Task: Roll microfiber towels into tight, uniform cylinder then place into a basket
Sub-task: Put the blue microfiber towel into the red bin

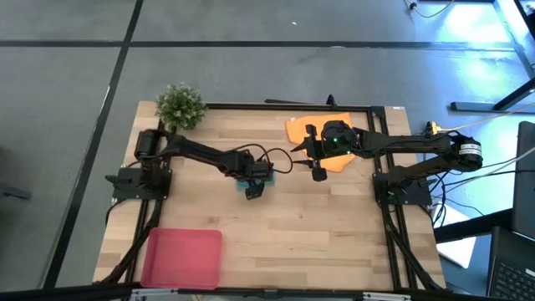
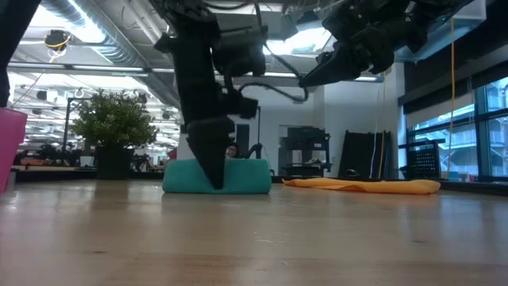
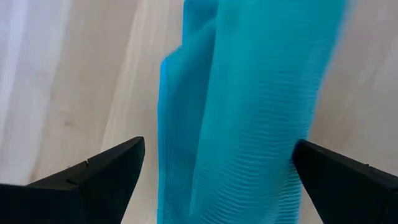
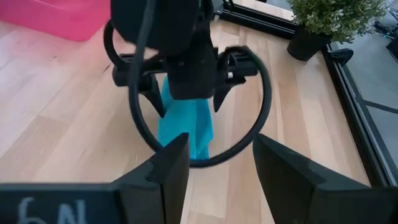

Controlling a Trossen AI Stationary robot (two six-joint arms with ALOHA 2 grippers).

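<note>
The teal towel (image 2: 238,176) lies rolled into a short cylinder on the wooden table near its middle. It also shows in the left wrist view (image 3: 249,112) and the right wrist view (image 4: 186,127). My left gripper (image 3: 217,149) is open and points down over the roll, one finger on each side of it (image 1: 254,187). The orange towel (image 1: 330,132) lies flat at the far right (image 2: 361,185). My right gripper (image 4: 221,162) is open and empty, raised above the orange towel's near edge (image 1: 318,173). The red-pink basket (image 1: 182,257) rests at the near left. My left gripper straddles the teal roll from above, fingers across it. One fingertip (image 3: 311,158) stands right at the roll's side (image 3: 292,124); I cannot tell whether it touches. The other fingertip (image 3: 127,155) is apart from the cloth. The roll rests on the table.
A small green potted plant (image 1: 180,104) stands at the far left corner. A black frame (image 1: 376,109) runs round the table's edges. Bare wood lies between the roll and the basket.
</note>
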